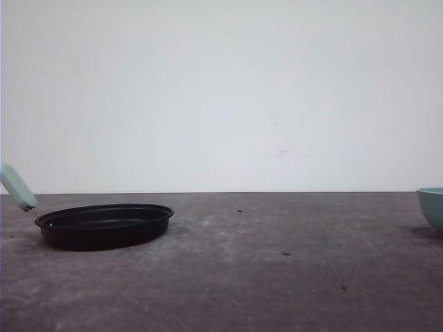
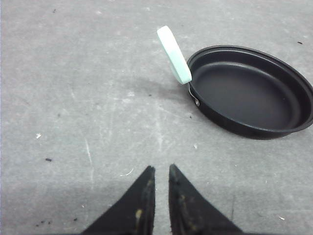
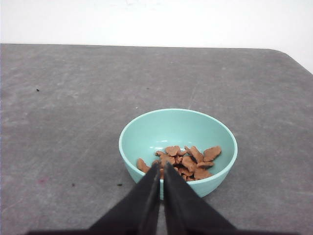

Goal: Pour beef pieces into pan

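Grey table [image 1: 277, 277] surface, scuffed and speckled, fills the near foreground in the front view. Pan [image 1: 104, 225] sits on it at the left: black, shallow, round, rolled rim, nothing inside. Its mint-green handle [image 1: 17, 187] angles up and away to the left edge of that view. Teal bowl [image 1: 432, 206] stands at the far right edge, partly cut off, well apart from the pan.

Left wrist view: left gripper [image 2: 161, 169] hovers over bare table, fingers drawn nearly together with only a thin slit between the tips, holding nothing. Pan [image 2: 249, 93] lies ahead of it and apart, handle [image 2: 174, 55] tilted upward on the side closer to the gripper.

Right wrist view: right gripper [image 3: 162, 165] has its fingers closed to a narrow slit, nothing gripped, tips just in front of the bowl's [image 3: 146, 132] near rim. Beef pieces [image 3: 183, 164] lie in a loose heap on the bowl's floor, reddish-brown, irregular. Cannot tell whether the tips touch the rim.
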